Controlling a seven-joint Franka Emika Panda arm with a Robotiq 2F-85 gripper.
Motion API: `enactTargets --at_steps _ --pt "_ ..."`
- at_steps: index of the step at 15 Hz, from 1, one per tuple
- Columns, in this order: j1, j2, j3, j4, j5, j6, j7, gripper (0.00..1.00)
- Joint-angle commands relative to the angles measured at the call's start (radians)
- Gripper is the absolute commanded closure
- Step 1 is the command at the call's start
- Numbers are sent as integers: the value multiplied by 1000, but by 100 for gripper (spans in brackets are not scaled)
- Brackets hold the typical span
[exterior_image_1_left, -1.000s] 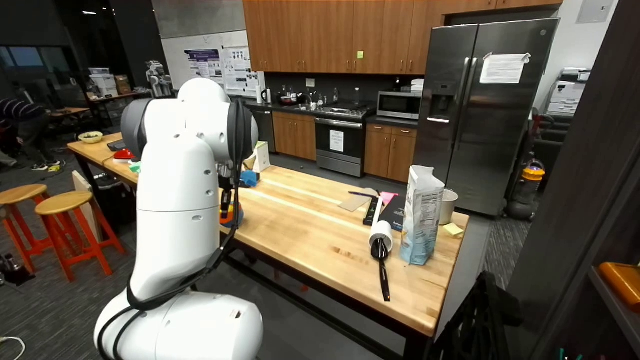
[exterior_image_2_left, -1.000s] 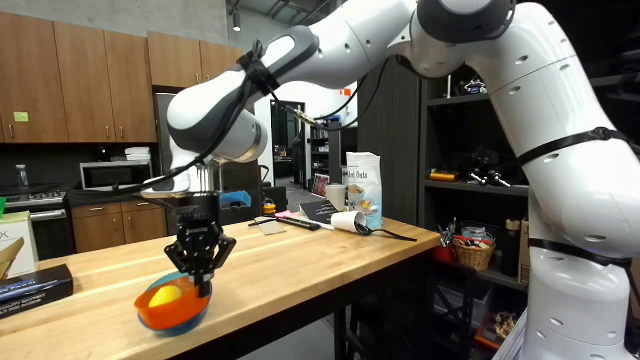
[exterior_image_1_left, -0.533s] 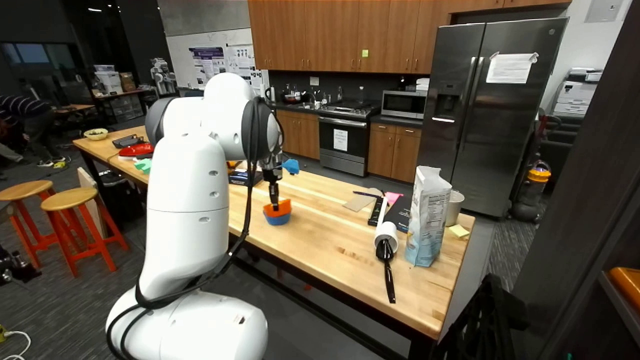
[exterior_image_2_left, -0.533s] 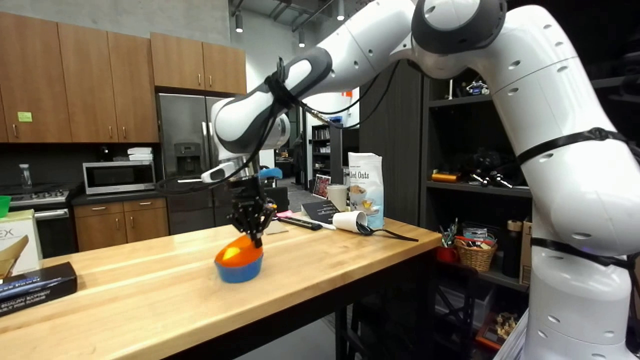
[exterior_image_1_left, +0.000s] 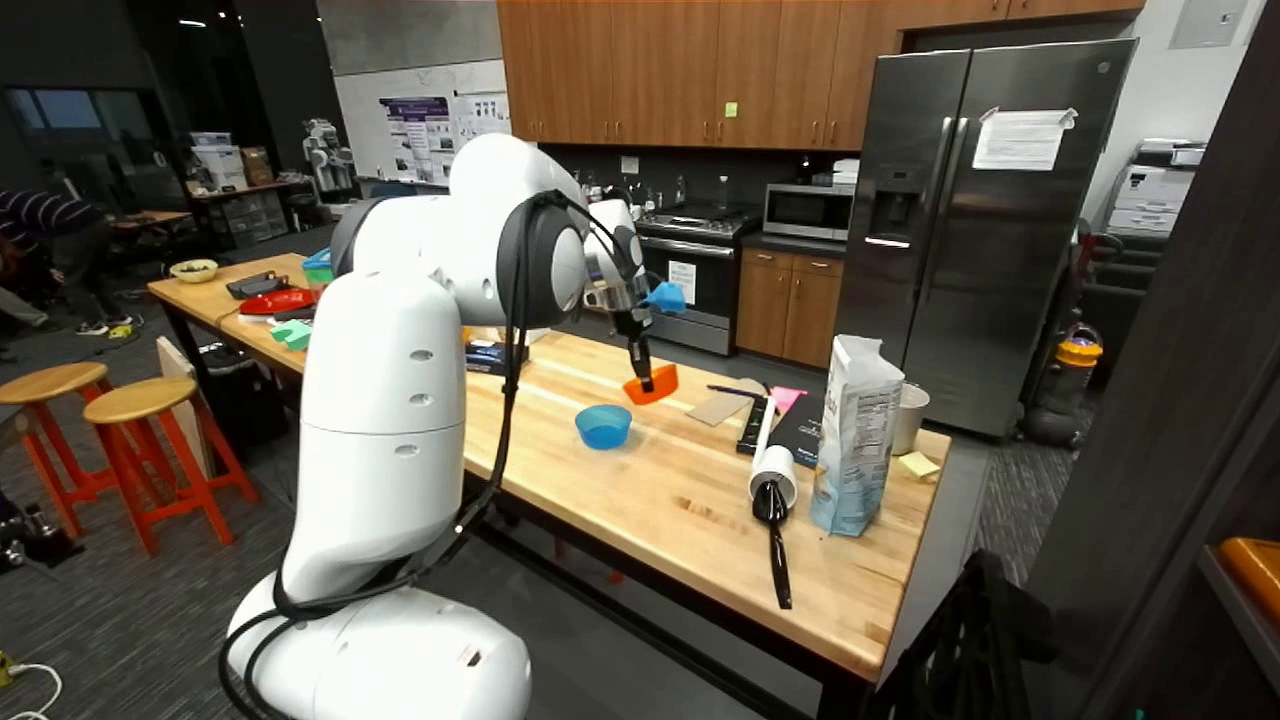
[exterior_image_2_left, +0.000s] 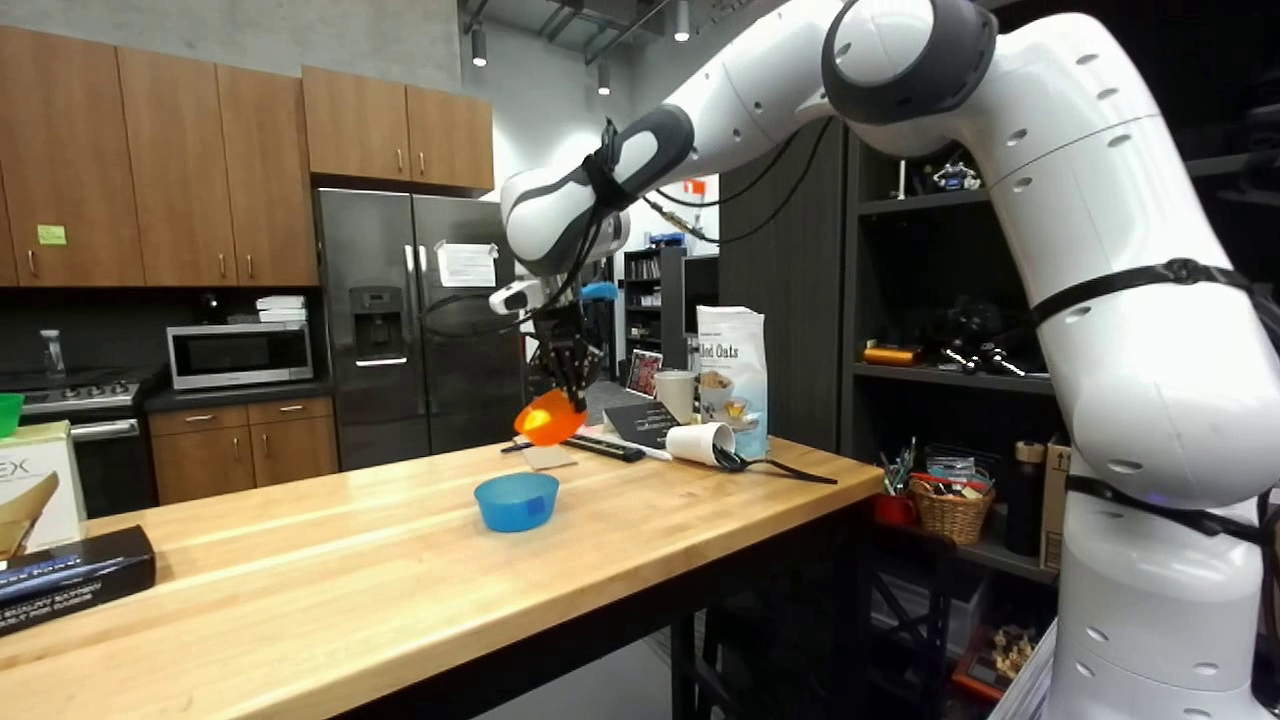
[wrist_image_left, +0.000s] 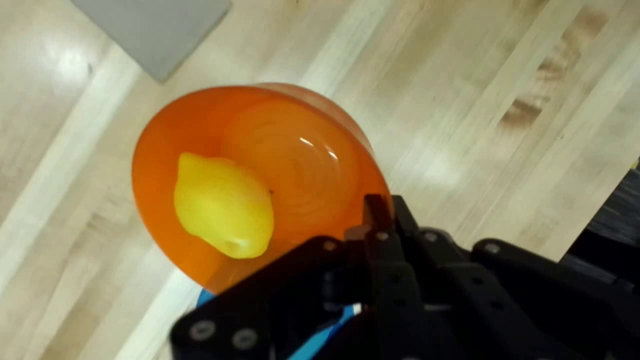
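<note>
My gripper (wrist_image_left: 392, 212) is shut on the rim of an orange bowl (wrist_image_left: 310, 185), one fingertip inside and one outside the wall. The orange bowl is tilted and held above the table in both exterior views (exterior_image_1_left: 664, 380) (exterior_image_2_left: 566, 408). A yellow lemon (wrist_image_left: 225, 207) lies inside it and also shows in an exterior view (exterior_image_2_left: 536, 419). A blue bowl (exterior_image_1_left: 603, 428) stands upright on the wooden table, apart from the orange bowl; it also shows in an exterior view (exterior_image_2_left: 517, 505). In the wrist view the gripper hides part of what lies below it.
A cardboard piece (exterior_image_1_left: 722, 403), black remote-like bar (exterior_image_1_left: 752, 425), dark booklet (exterior_image_1_left: 797, 430), tipped white cup (exterior_image_1_left: 772, 475) with black utensil (exterior_image_1_left: 776, 550), oats bag (exterior_image_1_left: 858, 440) and white mug (exterior_image_1_left: 908, 418) are on the table. A black box (exterior_image_2_left: 75, 578) is at the opposite end.
The orange bowl was nested in the blue bowl. Both moved along the table toward the oats bag; then the gripper lifted the orange bowl out with the lemon, leaving the blue bowl on the table.
</note>
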Motion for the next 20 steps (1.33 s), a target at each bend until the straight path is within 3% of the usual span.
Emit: enactTargets --at_steps 1,3,7,12,17,20 --pt "-75 -15 -28 133 7 -111 -176 99" --pt "-122 11 -44 250 49 -206 -300 99" --pt "-228 84 -74 503 202 -519 -545 99" --pt "-345 193 -111 767 283 -860 -714 99" --pt "-453 325 -117 1011 288 -1041 -849 99" --pt "-508 388 -115 1111 276 -1089 -928 99"
